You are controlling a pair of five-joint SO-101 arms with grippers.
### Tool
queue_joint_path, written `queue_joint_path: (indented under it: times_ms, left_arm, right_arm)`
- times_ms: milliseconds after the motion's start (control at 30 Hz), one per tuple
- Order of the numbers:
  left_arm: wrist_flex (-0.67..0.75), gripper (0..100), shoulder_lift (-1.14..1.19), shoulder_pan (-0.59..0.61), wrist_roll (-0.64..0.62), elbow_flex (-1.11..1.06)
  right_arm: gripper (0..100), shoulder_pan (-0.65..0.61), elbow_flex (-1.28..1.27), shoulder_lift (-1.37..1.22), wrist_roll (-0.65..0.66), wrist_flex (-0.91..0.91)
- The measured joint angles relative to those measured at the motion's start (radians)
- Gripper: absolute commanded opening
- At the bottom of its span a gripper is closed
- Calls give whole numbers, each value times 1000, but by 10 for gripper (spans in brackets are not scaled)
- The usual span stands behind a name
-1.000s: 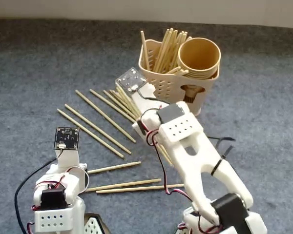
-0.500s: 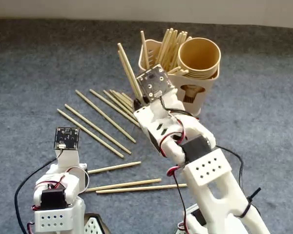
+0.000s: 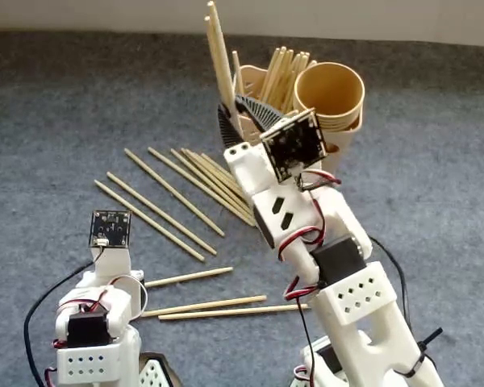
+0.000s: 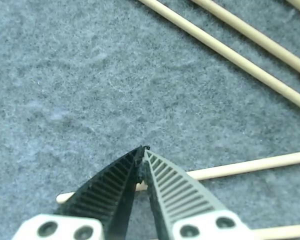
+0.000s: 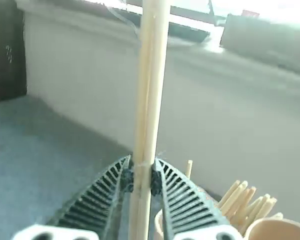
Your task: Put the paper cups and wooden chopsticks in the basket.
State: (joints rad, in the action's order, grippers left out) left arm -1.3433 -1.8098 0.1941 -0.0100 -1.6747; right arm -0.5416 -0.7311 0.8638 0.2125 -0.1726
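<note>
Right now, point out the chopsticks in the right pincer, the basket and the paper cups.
held chopsticks (image 3: 220,56), high view, mid-shaft of the raised pair.
basket (image 3: 255,81), high view, inner back wall near the rim.
paper cups (image 3: 331,95), high view, inside of the top cup.

Smooth pale wooden chopsticks (image 3: 149,221), matt paper cups (image 3: 329,97), plastic basket (image 3: 340,149), fuzzy grey cloth (image 3: 64,105), ribbed plastic fingers (image 4: 177,192)

Right arm (image 3: 306,226) at upper centre, jaws clamped on upright wooden chopsticks (image 3: 219,56), just left of basket (image 3: 344,149) holding paper cups (image 3: 329,93), loose chopsticks (image 3: 165,205) centre-left on grey surface (image 3: 64,105)
</note>
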Motion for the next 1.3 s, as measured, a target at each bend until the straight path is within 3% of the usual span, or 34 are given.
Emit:
queue_joint_path:
  times_ms: [333,567,933,1133,1300]
  left_arm:
    - [0,5,0,0,0,0]
    - [0,5,0,0,0,0]
    - [0,5,0,0,0,0]
    - [0,5,0,0,0,0]
    - [0,5,0,0,0,0]
  right_arm:
    - [5,64,0,-11,0,290]
    - [5,135,0,-170,0,440]
    - [12,187,-2,-345,0,460]
    - [119,190,-2,-345,0,460]
    - [119,189,-2,-345,0,396]
